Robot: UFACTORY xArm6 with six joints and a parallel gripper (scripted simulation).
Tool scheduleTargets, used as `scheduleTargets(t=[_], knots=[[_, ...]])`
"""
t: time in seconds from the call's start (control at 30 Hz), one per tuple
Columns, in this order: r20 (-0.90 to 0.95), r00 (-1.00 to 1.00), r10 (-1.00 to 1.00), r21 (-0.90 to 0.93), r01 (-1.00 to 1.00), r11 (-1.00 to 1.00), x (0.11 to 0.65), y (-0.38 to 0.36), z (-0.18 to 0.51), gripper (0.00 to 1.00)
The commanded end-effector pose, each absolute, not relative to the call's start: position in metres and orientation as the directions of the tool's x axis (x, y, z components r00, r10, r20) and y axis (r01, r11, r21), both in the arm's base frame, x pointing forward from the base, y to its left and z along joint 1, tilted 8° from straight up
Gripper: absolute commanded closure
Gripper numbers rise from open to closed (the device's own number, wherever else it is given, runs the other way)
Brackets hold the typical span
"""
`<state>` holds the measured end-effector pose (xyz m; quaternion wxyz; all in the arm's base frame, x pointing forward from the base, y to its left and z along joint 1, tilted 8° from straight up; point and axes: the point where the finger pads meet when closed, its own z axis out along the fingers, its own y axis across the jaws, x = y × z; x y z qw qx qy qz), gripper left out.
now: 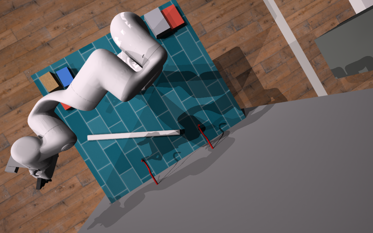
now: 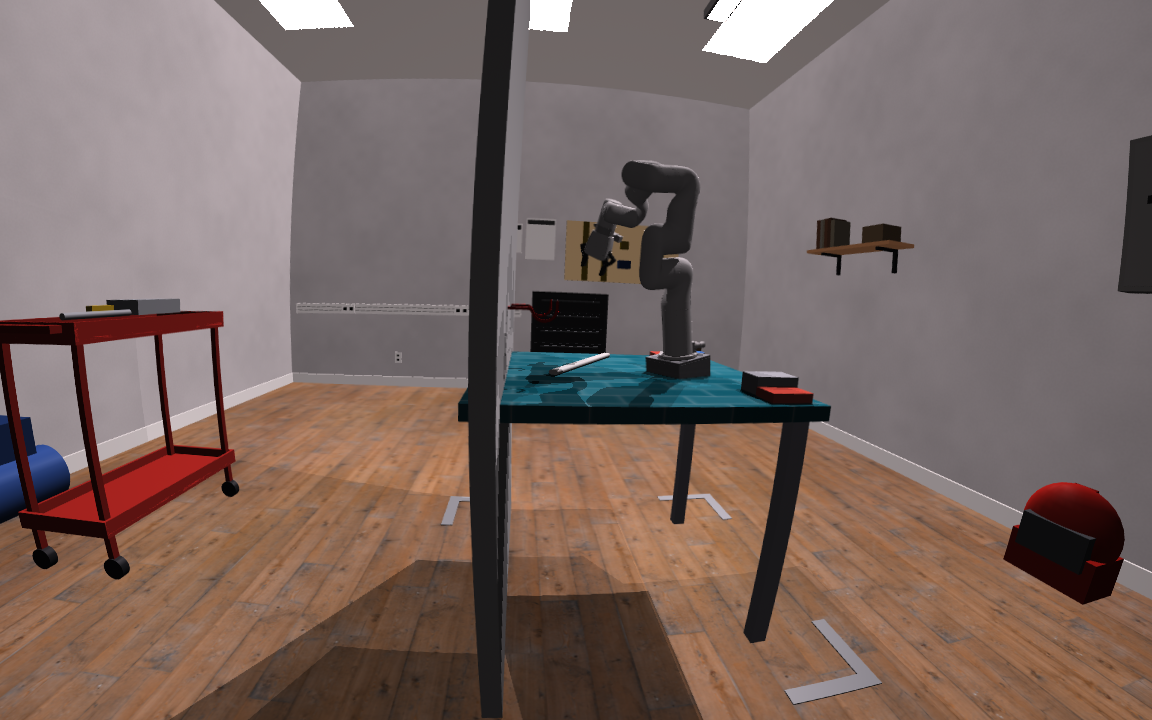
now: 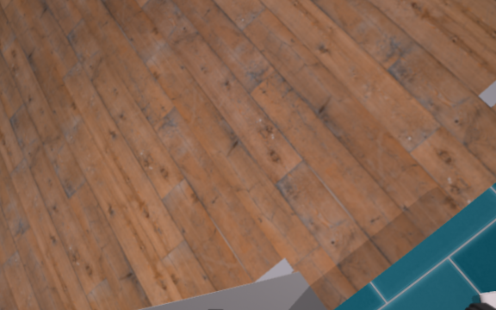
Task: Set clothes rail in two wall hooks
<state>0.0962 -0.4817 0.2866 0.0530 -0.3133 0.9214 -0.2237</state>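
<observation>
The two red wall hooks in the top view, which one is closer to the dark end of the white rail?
The upper-right hook. The rail lies on the teal table with its shadowed end just left of that hook's tip; the other hook sits lower, below the rail's middle.

My wrist view catches only the white tip of the rail (image 3: 495,298), cut by the bottom edge, my arm covers most of a red block (image 1: 66,106) on the worktop (image 1: 129,116), and my jaws (small, dark from above) are hard to read.
</observation>
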Motion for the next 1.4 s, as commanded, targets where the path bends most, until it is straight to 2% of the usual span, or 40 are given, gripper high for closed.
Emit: scheduleTargets(t=[0.0, 0.53, 1.0, 1.1, 1.37], knots=[[0.045, -0.798, -0.601, -0.449, -0.553, 0.702, 0.096, -0.483, 0.289, 0.00], [0.045, -0.798, -0.601, -0.449, -0.553, 0.702, 0.096, -0.483, 0.289, 0.00], [0.178, -0.463, -0.868, -0.371, -0.849, 0.377, 0.133, -0.450, 0.268, 0.00], [0.186, -0.434, -0.882, -0.364, -0.864, 0.349, 0.137, -0.447, 0.266, 0.00], [0.237, -0.188, -0.953, -0.301, -0.947, 0.112, 0.153, -0.429, 0.255, 0.00]])
